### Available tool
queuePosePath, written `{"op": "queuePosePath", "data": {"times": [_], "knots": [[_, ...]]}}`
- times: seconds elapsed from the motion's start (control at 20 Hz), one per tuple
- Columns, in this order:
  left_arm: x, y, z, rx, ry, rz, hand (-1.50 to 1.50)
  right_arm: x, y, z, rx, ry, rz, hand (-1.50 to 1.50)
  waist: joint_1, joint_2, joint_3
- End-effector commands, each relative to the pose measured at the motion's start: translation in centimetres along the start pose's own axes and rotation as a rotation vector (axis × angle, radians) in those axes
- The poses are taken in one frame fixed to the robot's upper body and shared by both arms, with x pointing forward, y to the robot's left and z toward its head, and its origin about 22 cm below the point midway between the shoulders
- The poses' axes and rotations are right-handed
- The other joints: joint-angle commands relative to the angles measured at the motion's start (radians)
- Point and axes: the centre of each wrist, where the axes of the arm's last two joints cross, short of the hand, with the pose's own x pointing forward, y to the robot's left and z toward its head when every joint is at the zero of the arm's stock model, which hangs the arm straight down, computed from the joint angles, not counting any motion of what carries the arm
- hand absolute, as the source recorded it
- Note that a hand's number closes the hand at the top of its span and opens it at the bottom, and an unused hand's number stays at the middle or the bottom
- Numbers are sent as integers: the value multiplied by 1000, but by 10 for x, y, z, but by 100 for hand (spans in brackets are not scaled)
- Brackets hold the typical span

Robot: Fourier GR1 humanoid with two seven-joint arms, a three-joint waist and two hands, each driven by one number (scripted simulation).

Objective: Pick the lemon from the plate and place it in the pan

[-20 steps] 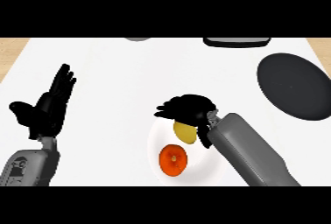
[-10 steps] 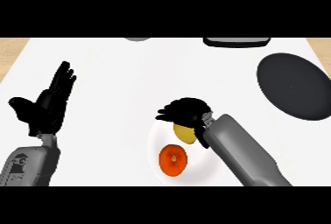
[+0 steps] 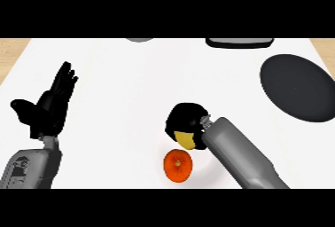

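Head view: the right hand curls over the lemon on the white plate, fingers closed round it. The pan lies toward two o'clock. The left hand rests open at nine o'clock.

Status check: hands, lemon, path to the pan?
Right hand curled over lemon, lemon low at plate. Left hand open, resting at left. Pan upper right, nothing between. Orange piece beside the lemon.
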Motion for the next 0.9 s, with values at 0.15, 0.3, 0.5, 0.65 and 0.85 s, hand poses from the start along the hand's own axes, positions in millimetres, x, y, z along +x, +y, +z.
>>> {"op": "queuePosePath", "data": {"times": [0.15, 0.3, 0.5, 0.65, 0.85], "knots": [[-10, -6, 3, -11, 6, 19, 0, -14, 5, 15, -31, -14, 0, 150, -4, 2, 0], [-7, 7, 3, 13, 18, 0, 0, -6, 29, 28, -134, 174, -167, 150, -33, -8, 0], [-14, 20, 10, 81, 49, 1, 0, -20, 76, 58, -232, 492, -402, 150, -109, -28, -1], [-15, 23, 10, 102, 47, -8, 0, -6, 59, 83, -478, 610, -369, 150, -107, -25, -1], [-18, 19, 11, 72, 60, 0, 0, 27, 30, 122, -768, 645, -298, 150, -96, -22, -2]]}}
